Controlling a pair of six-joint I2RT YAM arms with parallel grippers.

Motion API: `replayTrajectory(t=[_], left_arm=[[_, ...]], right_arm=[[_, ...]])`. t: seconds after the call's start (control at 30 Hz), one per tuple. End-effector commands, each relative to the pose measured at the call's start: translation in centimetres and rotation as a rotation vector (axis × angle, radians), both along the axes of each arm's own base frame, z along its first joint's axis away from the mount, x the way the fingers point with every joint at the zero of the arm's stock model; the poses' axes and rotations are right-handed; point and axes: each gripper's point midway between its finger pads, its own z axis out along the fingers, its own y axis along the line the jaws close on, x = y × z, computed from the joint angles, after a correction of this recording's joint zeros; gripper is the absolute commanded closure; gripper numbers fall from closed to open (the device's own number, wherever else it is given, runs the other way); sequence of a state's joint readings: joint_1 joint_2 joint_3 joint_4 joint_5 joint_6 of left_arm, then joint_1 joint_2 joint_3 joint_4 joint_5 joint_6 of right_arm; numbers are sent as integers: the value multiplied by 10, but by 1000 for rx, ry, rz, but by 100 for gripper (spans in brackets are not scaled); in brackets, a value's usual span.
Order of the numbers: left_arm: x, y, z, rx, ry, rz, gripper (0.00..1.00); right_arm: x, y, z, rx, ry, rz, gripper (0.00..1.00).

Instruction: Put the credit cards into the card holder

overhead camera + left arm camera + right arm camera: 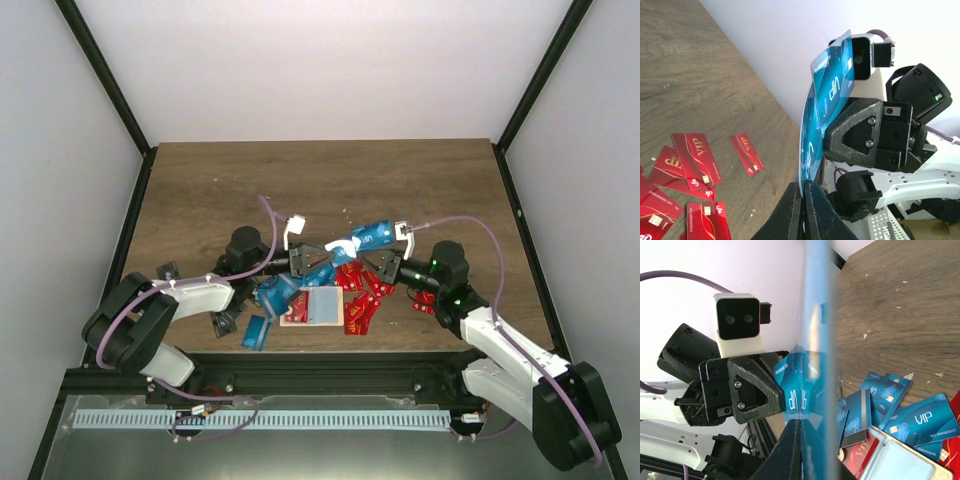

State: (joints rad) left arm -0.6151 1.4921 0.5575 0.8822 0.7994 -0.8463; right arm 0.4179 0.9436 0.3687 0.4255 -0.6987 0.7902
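Observation:
Above the pile, a blue credit card [372,237] hangs bent between both grippers. My left gripper [330,262] is shut on its lower edge [810,150], with the jaws [804,200] pressed together on it. My right gripper [378,258] is shut on a blue card seen edge-on [815,340]. Whether this is one card or two I cannot tell. The pale beige card holder [312,307] lies flat on the table below them, a red card showing in its clear pocket [900,465]. More red cards [360,295] and blue cards [272,295] lie around it.
A few dark cards [222,322] lie at the left near the front edge, another [165,270] further left. Loose red cards [695,160] are spread over the wood under the right wrist. A black frame rail [300,370] borders the table's near edge.

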Motion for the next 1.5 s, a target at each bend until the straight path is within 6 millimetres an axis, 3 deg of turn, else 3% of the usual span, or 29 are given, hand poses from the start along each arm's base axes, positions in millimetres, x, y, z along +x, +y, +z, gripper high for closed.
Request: replayTrajectory(t=[0.0, 0.03, 0.07, 0.2, 0.3, 0.47, 0.7, 0.9, 1.23, 1.47], left_arm=[[-2, -6, 25, -74, -84, -23, 96], [-1, -7, 23, -70, -78, -19, 96], [1, -6, 21, -59, -69, -7, 96], [15, -3, 4, 30, -44, 75, 96], [27, 5, -14, 123, -28, 169, 96], [35, 23, -31, 213, -21, 287, 96], [26, 22, -23, 147, 59, 309, 96], [9, 11, -5, 61, 106, 300, 96], [-12, -1, 10, -32, 140, 239, 96], [-18, -9, 14, -57, 140, 208, 96]], right_arm=[[-19, 6, -7, 16, 53, 89, 99], [-17, 5, -11, 3, 76, 71, 94], [-13, 2, -17, -20, 105, 42, 74], [-5, -14, -36, -90, 179, -84, 37], [-2, -30, -53, -138, 244, -201, 20], [-4, -48, -69, -196, 286, -294, 4], [-24, -20, -38, -35, 154, -77, 9], [-24, -8, -17, 96, 98, -6, 13], [-16, 7, 15, 227, 47, 69, 39], [-4, 15, 23, 232, 48, 79, 53]])
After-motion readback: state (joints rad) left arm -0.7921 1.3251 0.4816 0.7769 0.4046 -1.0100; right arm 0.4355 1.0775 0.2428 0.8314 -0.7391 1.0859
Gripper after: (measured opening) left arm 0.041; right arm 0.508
